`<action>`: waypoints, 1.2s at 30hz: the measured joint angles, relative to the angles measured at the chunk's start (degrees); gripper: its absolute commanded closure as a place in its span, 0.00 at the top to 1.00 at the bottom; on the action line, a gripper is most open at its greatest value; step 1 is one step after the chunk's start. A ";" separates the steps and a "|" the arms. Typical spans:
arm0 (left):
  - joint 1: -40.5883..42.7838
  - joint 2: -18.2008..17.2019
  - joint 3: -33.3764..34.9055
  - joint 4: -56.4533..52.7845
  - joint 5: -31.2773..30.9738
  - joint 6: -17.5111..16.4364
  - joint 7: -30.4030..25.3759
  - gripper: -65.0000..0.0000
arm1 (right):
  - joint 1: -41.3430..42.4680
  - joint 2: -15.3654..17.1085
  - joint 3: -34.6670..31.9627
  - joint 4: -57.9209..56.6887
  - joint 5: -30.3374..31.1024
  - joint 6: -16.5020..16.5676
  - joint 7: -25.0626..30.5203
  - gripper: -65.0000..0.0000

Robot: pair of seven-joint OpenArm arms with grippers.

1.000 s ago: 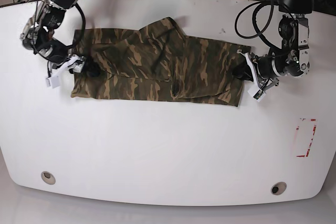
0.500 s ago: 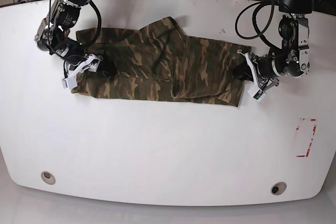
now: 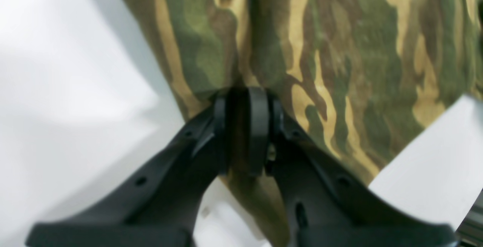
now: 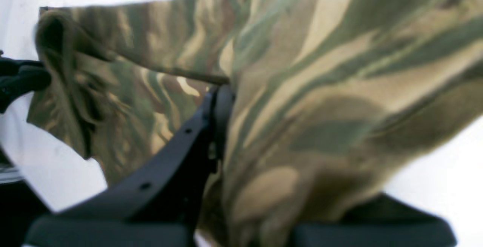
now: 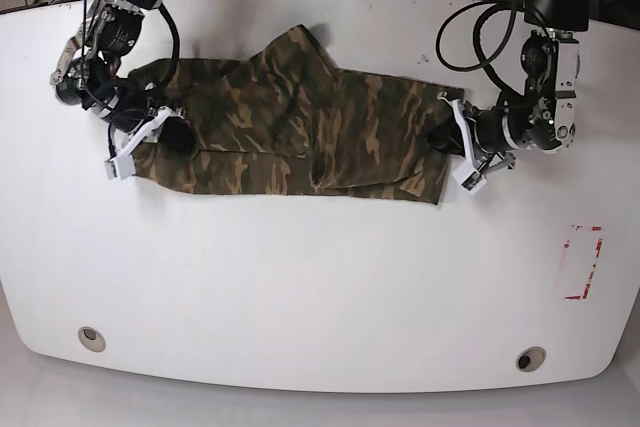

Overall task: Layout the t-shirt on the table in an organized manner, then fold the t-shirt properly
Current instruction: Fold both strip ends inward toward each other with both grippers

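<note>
The camouflage t-shirt [image 5: 300, 117] lies stretched sideways across the far half of the white table [image 5: 300, 287]. My left gripper [image 5: 447, 139] holds its right edge. In the left wrist view the black fingers [image 3: 260, 126] are pressed together on the cloth [image 3: 339, 51], so my left gripper [image 3: 244, 96] is shut on it. My right gripper [image 5: 172, 134] is at the shirt's left edge. In the right wrist view the t-shirt [image 4: 320, 88] is bunched over my right gripper [image 4: 226, 96]. One finger [image 4: 211, 126] shows against the cloth and the other is hidden under it.
A red-and-white tape mark [image 5: 583, 262] sits near the right edge. Two round grommet holes [image 5: 91, 337] [image 5: 530, 358] lie near the front edge. Black cables [image 5: 480, 37] loop over the table's far right, beside the left arm.
My right gripper came in over the shirt's left edge and closed. The shirt and my left gripper shifted slightly to the left in the base view.
</note>
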 measured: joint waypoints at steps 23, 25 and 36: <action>-5.03 16.22 0.57 -4.33 16.35 0.04 -2.43 0.10 | 2.38 -4.70 -19.50 18.73 -0.35 0.04 -2.40 0.03; -5.01 16.96 0.57 -4.37 16.83 0.04 -2.40 0.10 | 2.58 -5.51 -20.52 18.73 -0.28 0.07 -1.81 0.03; -4.98 18.14 0.61 -4.52 17.27 0.04 -2.36 0.10 | 2.40 -6.10 -24.85 16.98 -0.79 0.07 1.62 0.04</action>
